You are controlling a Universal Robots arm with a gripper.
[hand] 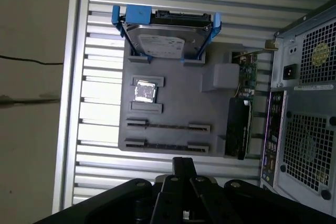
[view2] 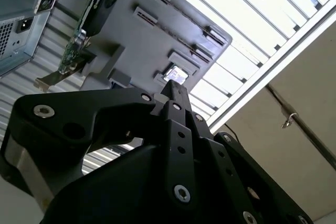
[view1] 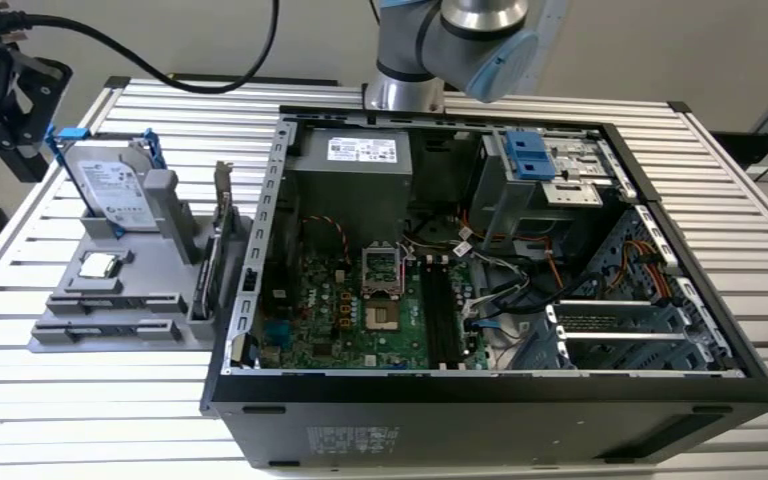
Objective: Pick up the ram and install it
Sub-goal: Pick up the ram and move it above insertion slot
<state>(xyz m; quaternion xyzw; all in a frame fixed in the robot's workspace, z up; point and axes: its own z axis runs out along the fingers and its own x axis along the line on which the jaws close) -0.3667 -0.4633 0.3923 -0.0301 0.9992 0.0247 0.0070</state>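
My hand (hand: 184, 162), fingers together and gripping nothing, points at the grey holder (hand: 178, 98) on the bench (hand: 100, 77); the ram (hand: 168, 127) lies slotted there.

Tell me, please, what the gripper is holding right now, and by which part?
Nothing is held. The gripper is shut with nothing between its fingertips, and the ram lies in its slot on the gray tray.

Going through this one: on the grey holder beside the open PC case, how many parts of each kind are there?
Hard drive: 1
Processor chip: 1
Ram sticks: 2
Upright card with bracket: 1
Total: 5
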